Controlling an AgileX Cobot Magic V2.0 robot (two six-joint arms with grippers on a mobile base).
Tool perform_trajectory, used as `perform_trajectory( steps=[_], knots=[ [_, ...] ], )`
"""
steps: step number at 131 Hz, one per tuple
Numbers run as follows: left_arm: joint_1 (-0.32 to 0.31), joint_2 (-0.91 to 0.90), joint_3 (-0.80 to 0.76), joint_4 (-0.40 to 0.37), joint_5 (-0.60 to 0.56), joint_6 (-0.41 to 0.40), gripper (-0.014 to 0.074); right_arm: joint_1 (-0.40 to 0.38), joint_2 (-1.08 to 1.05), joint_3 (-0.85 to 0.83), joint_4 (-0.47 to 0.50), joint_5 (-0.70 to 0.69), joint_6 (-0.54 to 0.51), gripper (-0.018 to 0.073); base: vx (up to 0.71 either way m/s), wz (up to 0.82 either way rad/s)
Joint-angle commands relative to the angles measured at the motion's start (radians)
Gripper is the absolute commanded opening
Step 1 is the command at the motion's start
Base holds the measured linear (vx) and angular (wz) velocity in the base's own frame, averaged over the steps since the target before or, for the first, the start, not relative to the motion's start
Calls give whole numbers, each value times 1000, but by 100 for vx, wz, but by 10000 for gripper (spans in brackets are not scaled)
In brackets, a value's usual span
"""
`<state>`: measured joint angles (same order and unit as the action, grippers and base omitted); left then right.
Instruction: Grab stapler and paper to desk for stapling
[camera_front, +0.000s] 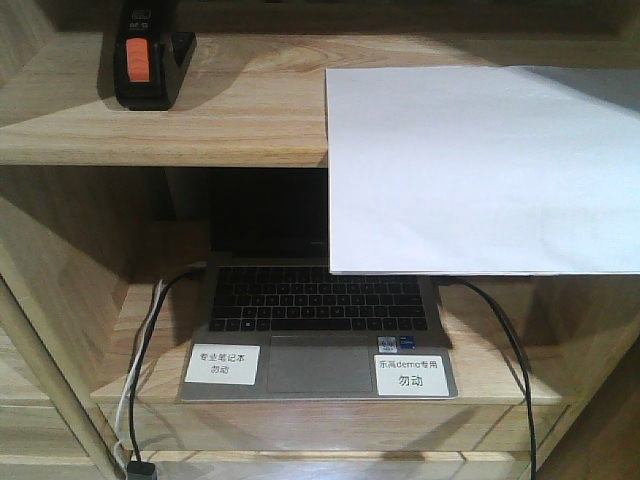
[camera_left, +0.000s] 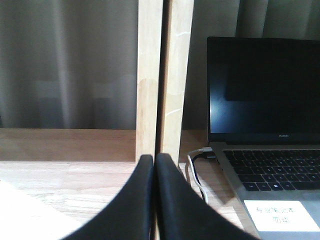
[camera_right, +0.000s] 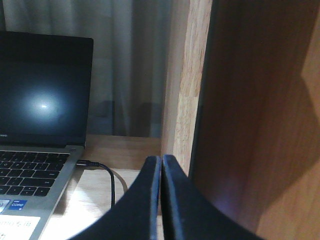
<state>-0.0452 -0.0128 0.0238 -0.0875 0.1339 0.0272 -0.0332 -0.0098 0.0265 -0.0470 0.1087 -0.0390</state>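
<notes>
You have the stapler (camera_front: 150, 58) at the left of the upper shelf (camera_front: 250, 110), and the paper (camera_front: 480, 170) overhanging its front edge on the right. The lower shelf (camera_front: 330, 425) carries an open laptop (camera_front: 320, 330).

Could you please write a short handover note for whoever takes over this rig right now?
Left gripper: shut, empty, left of the laptop.
Right gripper: shut, empty, right of the laptop.
Stapler: on the upper shelf, left end.
Paper: same shelf, right side, overhanging the front edge above the laptop.
Done: nothing picked up.
Left: grab both and carry them to the desk, which is not in view.
</notes>
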Motion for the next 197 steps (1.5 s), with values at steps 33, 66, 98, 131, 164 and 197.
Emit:
perform_trajectory(
  steps=[33, 66, 98, 131, 164, 197],
  knots=[
    [4, -14, 10, -10, -72, -9, -6, -4, -10, 5, -4, -70, 0, -7, 0, 0],
    [4, -14, 10, -10, -72, -9, -6, -4, -10, 5, -4, -70, 0, -7, 0, 0],
    [4, -14, 10, -10, -72, -9, -6, -4, -10, 5, -4, -70, 0, -7, 0, 0],
    [4, -14, 10, -10, -73, -9, -6, -5, -10, 5, -10, -74, 0, -7, 0, 0],
    [4, -14, 10, -10, -122, -10, -6, -5, -10, 5, -12, -156, 0, -7, 0, 0],
    [4, -14, -4, -10, -495, -11, -6, -5, -10, -10, -12, -426, 0, -7, 0, 0]
  ],
)
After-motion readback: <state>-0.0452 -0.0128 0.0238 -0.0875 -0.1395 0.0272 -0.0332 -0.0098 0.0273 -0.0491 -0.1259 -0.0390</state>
